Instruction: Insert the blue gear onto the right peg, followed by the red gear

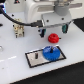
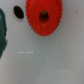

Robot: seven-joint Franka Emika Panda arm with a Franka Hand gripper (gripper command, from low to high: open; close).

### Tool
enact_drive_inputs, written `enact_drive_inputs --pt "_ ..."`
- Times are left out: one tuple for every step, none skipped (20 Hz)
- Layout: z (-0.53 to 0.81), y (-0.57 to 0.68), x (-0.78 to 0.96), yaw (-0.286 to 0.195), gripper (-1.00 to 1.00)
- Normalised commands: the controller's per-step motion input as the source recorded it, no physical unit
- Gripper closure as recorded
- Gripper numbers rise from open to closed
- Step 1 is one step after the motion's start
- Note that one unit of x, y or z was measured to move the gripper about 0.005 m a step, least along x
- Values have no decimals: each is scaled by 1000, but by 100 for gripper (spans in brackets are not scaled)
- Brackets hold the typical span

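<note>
The red gear [image 1: 52, 37] lies flat on the white table just behind the plate; in the wrist view the red gear [image 2: 44, 17] shows its dark centre hole. My gripper [image 1: 52, 31] hangs right above it, open, one dark finger on either side and nothing held. The blue gear [image 1: 49, 52] rests on the part of the black-bordered white plate [image 1: 33, 59] toward the exterior view's right. It covers the right peg except for its dark tip. A thin dark pin [image 1: 36, 56] stands on the plate's other half.
A small beige and black fixture [image 1: 18, 30] stands toward the exterior view's left, with a black cable [image 1: 7, 15] across its top. In the wrist view a dark hole [image 2: 18, 11] lies beside the red gear, and a dark green shape [image 2: 1, 35] cuts the frame edge.
</note>
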Motion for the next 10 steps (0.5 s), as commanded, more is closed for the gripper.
enact_drive_inputs --pt "-344 83 -199 0 -100" --pt "-365 61 -225 0 -100" --pt "-389 63 -222 0 -100" --pt "-342 18 -190 0 -100" --pt "-351 32 -241 0 -100" --pt "-320 58 -285 0 -100" --pt "-325 70 -288 0 -100" --pt "-259 37 -247 0 -100" --pt "-328 79 -234 0 -100" --pt "-235 45 -177 0 -100"
